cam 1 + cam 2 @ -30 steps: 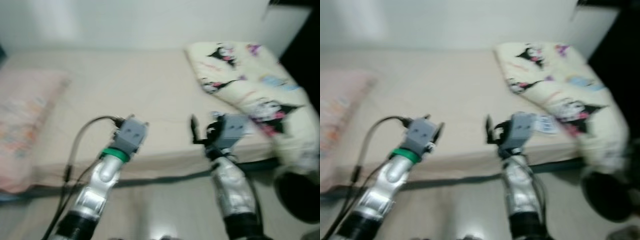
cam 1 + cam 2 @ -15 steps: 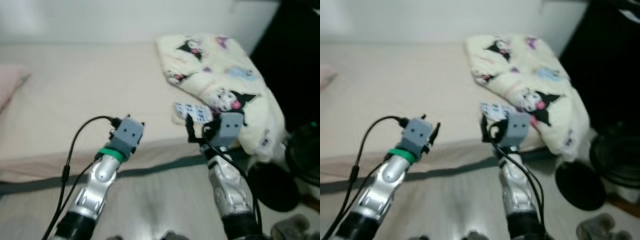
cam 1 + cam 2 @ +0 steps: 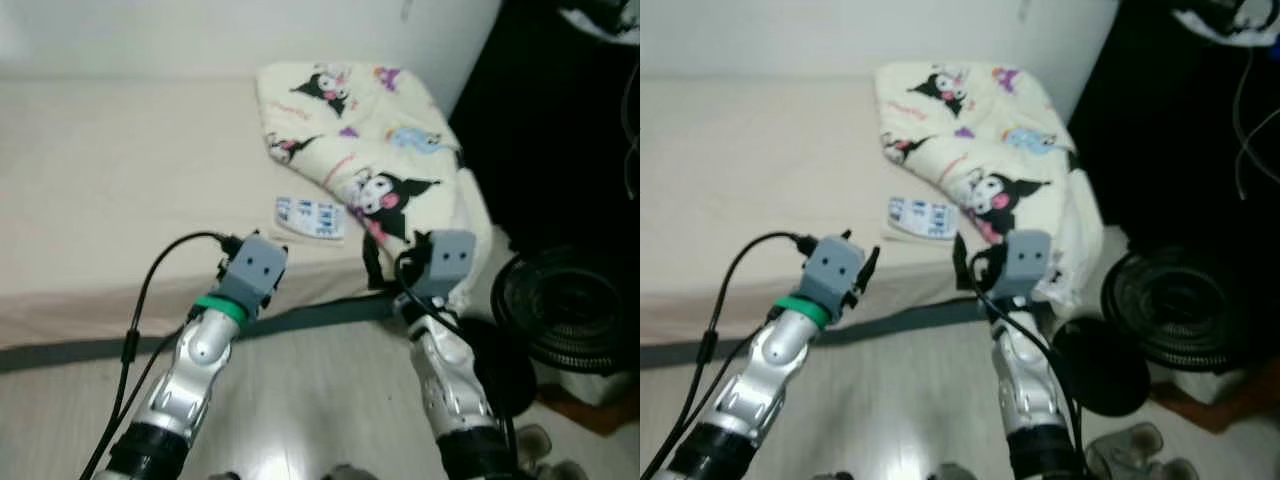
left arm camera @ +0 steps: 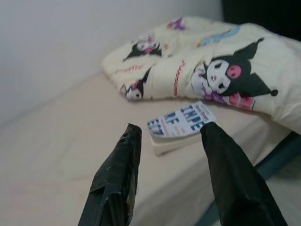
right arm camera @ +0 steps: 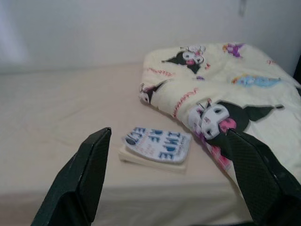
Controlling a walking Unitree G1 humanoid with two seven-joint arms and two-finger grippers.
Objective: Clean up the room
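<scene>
Bed (image 3: 90, 170): beige sheet, low frame, against a white wall.
Left gripper (image 4: 169, 141): raised before the bed edge, fingers parted, empty.
Book (image 3: 311, 215): blue-and-white cover, flat near the mattress edge, just beside the blanket.
Blanket (image 3: 370, 140): cream, cartoon print, draped over the bed's right end.
Right gripper (image 5: 171, 155): spread wide, empty.
Fan (image 3: 565, 305): black, possibly, on the floor.

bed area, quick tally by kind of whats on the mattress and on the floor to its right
Blanket on the mattress: 1
Book on the mattress: 1
Black fan on the floor: 1
Slippers on the floor: 2
Total: 5
</scene>
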